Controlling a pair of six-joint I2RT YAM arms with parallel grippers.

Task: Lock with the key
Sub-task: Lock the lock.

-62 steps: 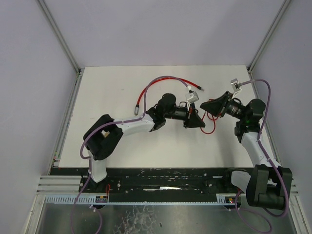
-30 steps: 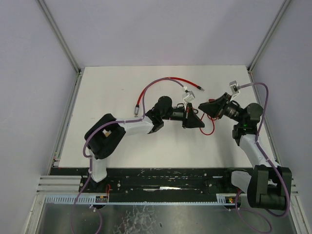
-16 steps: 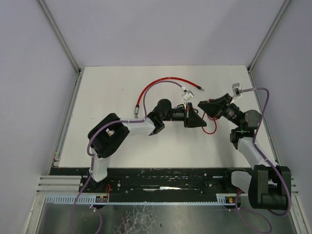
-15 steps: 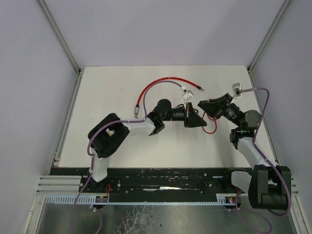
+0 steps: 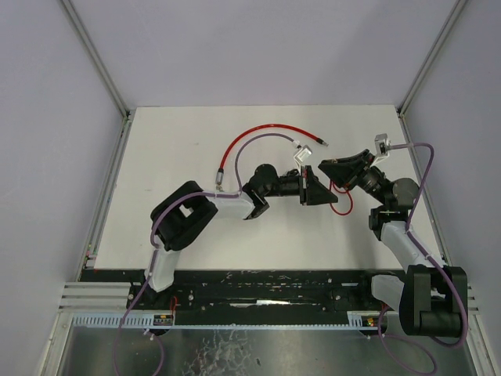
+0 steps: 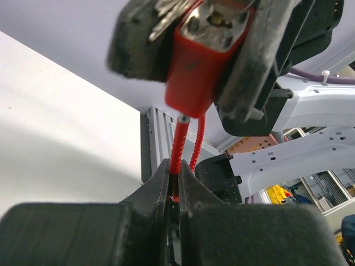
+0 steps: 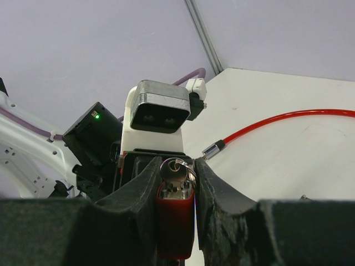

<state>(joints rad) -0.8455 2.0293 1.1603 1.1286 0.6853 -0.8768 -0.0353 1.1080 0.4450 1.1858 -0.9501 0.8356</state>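
the padlock (image 7: 175, 221) has a red, box-shaped body with a metal end face. silver keys (image 7: 176, 166) on a ring sit at that end; i cannot tell if one is inside the keyhole. the right jaws are closed on the body, one pad on each side, and hold it over the white bench (image 5: 172, 157), right of the middle. a red braided cable (image 6: 178, 141) comes out of the body. the left jaws are shut on this cable just beside the body. more cable lies curved on the bench.
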